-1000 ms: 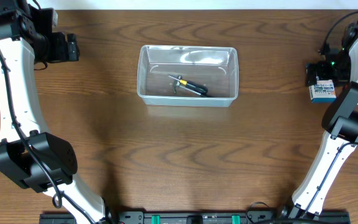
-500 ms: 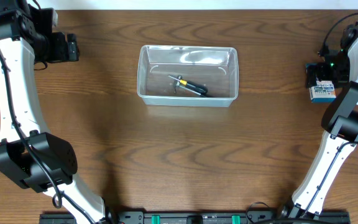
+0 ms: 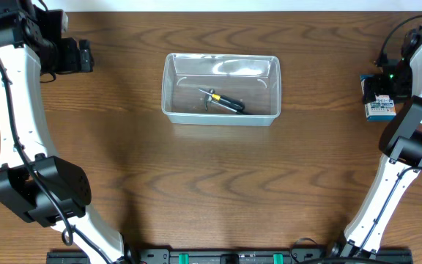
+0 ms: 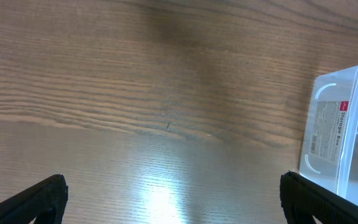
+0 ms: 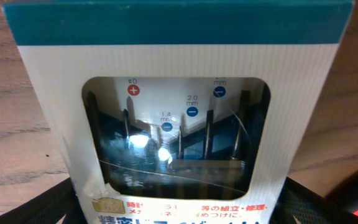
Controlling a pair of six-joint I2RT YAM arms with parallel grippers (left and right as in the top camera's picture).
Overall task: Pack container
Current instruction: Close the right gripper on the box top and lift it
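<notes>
The clear plastic container (image 3: 168, 88) sits at the table's middle back with a black-and-yellow screwdriver (image 3: 226, 101) lying inside. In the left wrist view its corner (image 4: 340, 130) shows at the right edge. My left gripper (image 3: 86, 55) hovers far to the left of it, open over bare wood (image 4: 173, 186). At the far right, my right gripper (image 3: 378, 92) is over a small blue-and-white box (image 3: 381, 108). The right wrist view shows that box (image 5: 179, 56), a set of small screwdrivers behind a window, filling the gap between the fingers (image 5: 179, 199), which are still closing toward its sides.
Brown wooden table (image 3: 218, 183). Both white arms rise from the front edge, the left one (image 3: 20, 132) and the right one (image 3: 394, 183). A black rail (image 3: 226, 257) runs along the front.
My right gripper's jaws have drawn in toward the sides of the small box. The left arm and the container have stayed put.
</notes>
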